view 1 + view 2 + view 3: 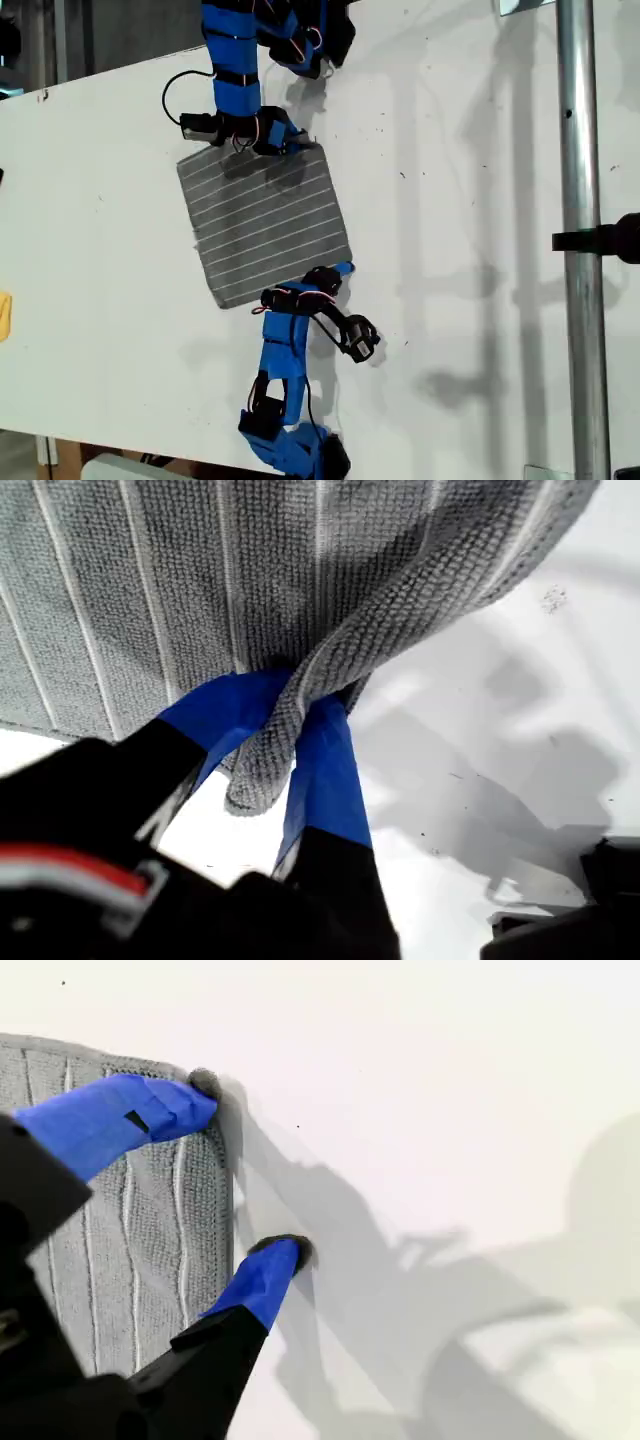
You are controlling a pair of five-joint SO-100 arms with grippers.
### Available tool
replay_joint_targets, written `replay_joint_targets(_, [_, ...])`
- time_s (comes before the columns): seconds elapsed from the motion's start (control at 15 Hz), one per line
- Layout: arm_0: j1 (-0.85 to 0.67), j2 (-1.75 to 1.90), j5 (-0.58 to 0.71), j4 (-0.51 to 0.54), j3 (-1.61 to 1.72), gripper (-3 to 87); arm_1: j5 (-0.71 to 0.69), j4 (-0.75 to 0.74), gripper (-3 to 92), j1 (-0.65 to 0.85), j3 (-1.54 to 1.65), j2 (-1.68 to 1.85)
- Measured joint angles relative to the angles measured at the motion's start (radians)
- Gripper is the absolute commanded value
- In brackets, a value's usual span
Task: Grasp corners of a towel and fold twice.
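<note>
The dark grey towel (262, 220) with thin white stripes lies mostly flat on the white table (450, 200). My first gripper (290, 140) (290, 695) is at the towel's far corner on the exterior view's right. It is shut on that corner (260, 780), and the towel (200, 570) rises bunched from the jaws. My second gripper (338, 272) (245, 1175) is open at the near corner (205, 1082) on the same side. One fingertip (170, 1105) rests on the towel (150, 1250). The other fingertip (275, 1260) is on bare table beside the edge.
A metal pole (578, 240) with a black clamp (605, 240) stands at the exterior view's right. A small yellow object (4, 315) sits at that view's left edge. A black cable (185, 85) loops beside the first arm.
</note>
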Motion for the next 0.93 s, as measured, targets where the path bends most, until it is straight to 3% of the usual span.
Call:
replay_joint_targets(0.27, [0.002,0.006,-0.017,-0.012,-0.04,25.0,0.002,-0.023,-0.3,-0.011,-0.012,-0.028])
replay_joint_targets(0.6, [0.002,0.189,-0.015,0.083,-0.043,24.6,-0.006,-0.021,-0.3,-0.02,-0.11,-0.126])
replay_joint_targets(0.93, [-0.002,0.192,0.002,0.034,-0.043,24.6,-0.005,-0.021,-0.3,-0.031,-0.12,-0.141])
